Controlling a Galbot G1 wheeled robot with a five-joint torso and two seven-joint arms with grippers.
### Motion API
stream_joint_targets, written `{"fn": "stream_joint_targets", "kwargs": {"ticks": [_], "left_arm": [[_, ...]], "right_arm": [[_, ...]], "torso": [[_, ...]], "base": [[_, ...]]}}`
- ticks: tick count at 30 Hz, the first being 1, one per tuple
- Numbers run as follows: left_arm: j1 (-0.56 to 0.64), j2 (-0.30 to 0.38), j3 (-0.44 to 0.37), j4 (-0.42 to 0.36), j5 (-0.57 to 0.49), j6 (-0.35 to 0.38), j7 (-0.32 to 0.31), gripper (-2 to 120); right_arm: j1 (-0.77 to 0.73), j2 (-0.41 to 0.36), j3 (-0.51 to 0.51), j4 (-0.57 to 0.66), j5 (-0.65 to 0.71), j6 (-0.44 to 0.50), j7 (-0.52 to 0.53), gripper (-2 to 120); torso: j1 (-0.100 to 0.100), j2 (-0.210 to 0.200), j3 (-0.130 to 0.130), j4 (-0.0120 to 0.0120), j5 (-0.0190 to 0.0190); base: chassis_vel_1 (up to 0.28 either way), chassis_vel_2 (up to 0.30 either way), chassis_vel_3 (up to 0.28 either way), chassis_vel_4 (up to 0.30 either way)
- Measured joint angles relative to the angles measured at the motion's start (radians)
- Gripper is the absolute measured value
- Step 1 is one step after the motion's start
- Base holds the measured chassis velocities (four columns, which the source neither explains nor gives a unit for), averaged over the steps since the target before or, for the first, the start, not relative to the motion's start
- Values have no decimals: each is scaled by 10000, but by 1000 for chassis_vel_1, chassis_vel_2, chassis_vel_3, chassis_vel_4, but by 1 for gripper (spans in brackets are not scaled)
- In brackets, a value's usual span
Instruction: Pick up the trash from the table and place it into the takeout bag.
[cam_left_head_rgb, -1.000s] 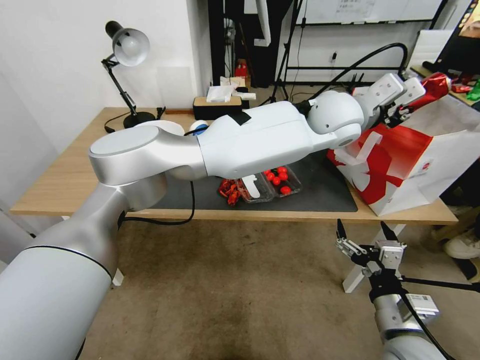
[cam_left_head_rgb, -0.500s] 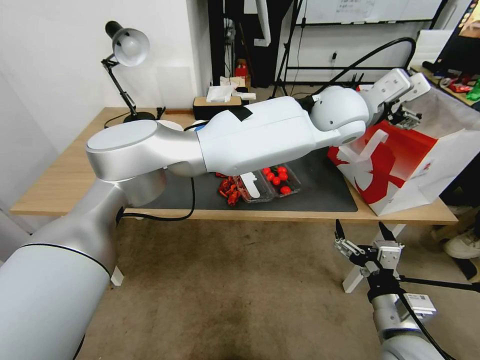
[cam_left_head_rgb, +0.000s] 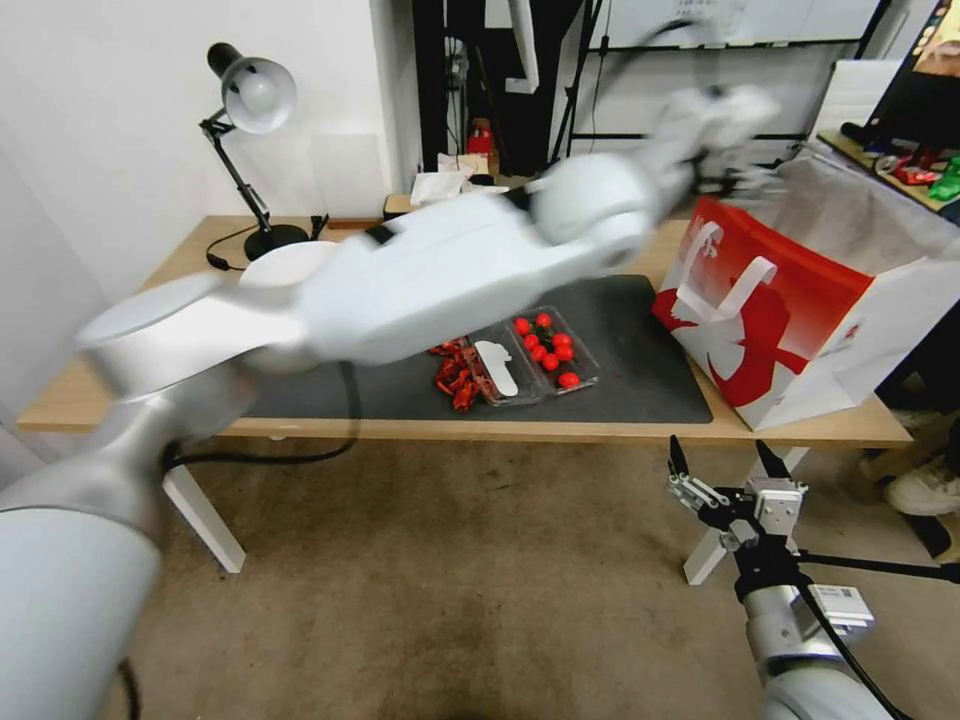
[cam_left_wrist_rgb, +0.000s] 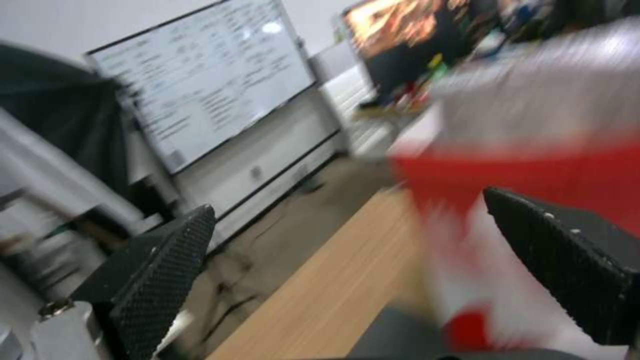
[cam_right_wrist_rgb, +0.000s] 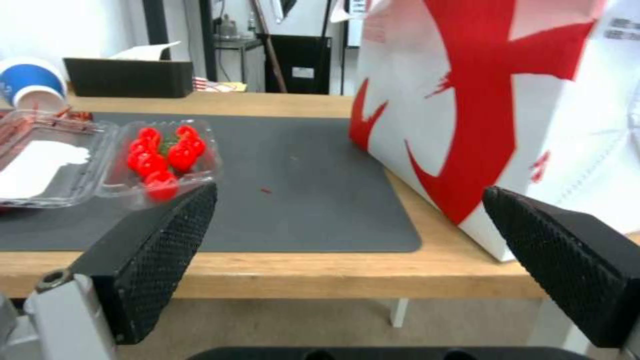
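Observation:
The takeout bag, red and white with strap handles, stands open on the right end of the table. My left gripper is blurred in the air above the bag's far left rim. In the left wrist view it is open with nothing between the fingers, and the bag lies just beyond. A blue paper cup lies on the table behind the clear tray. My right gripper is held open in front of the table's front edge, facing the bag.
A clear tray of red tomatoes and red scraps lie on the dark mat. A desk lamp and a tissue box stand along the table's far edge.
A second ago the left gripper held a red can over the bag; half a second ago the can was gone. The left arm is now swinging up and back to the left.

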Motion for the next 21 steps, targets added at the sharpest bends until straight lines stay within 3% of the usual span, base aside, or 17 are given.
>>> {"fn": "stream_joint_targets", "kwargs": {"ticks": [1,4,5,7,8,11,12,15,16,17,18,21], "left_arm": [[0,0,0,0,0,0,0,100],[1223,1764,-724,-1448,493,-126,226,100],[1223,1764,-724,-1448,493,-126,226,100],[2488,2768,-1745,-2166,777,-51,244,100],[2488,2768,-1745,-2166,777,-51,244,100],[4773,3631,-3667,-2768,1267,81,226,100],[4773,3631,-3667,-2768,1267,81,226,100],[7613,4136,-5951,-3450,1866,183,275,100],[7613,4136,-5951,-3450,1866,183,275,100],[8888,4180,-7073,-3685,2256,384,299,100],[8888,4180,-7073,-3685,2256,384,299,100],[10994,3882,-9067,-4076,2852,392,122,100]], "right_arm": [[0,0,0,0,0,0,0,100],[110,-68,-76,27,6,0,10,100],[110,-68,-76,27,6,0,10,100],[162,-76,-129,24,6,0,13,100],[162,-76,-129,24,6,0,13,100],[196,-55,-181,0,5,0,13,100],[196,-55,-181,0,5,0,13,100],[156,-42,-185,4,0,0,14,100],[156,-42,-185,4,0,0,14,100],[128,-48,-179,36,-4,4,15,100],[128,-48,-179,36,-4,4,15,100],[103,-56,-151,86,-6,154,20,100]], "torso": [[0,0,0,0,0],[-1,1,-2,-4,1],[-1,1,-2,-4,1],[-1,0,-2,-5,0],[-1,0,-2,-5,0],[-1,0,-1,-6,-1],[-1,0,-1,-6,-1],[-2,1,-2,-6,6],[-2,1,-2,-6,6],[-2,0,-2,-4,1],[-2,0,-2,-4,1],[-2,1,-3,-8,9]], "base": [[0,0,0,0],[0,0,0,0],[0,0,0,0],[0,0,0,0],[0,0,0,0],[0,0,0,0],[0,0,0,0],[0,0,0,0],[0,0,0,0],[0,0,0,0],[0,0,0,0],[0,0,0,0]]}}
